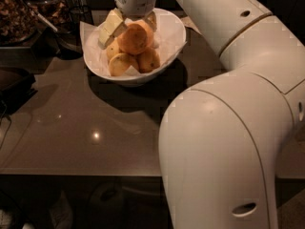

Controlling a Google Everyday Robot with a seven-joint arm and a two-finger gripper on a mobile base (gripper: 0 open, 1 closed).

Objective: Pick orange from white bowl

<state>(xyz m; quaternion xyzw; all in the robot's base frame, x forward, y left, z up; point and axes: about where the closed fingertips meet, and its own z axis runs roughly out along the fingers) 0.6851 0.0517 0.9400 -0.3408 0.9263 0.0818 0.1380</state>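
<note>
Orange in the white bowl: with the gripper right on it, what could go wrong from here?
1. The orange rests on top of the smaller fruits, so under the gripper it could roll off the pile rather than stay put.
2. Those fruits press close beneath it, and one might be nudged or lifted along.
3. The paper lining lies loose in the white bowl and could snag and drag on the way up.
</note>
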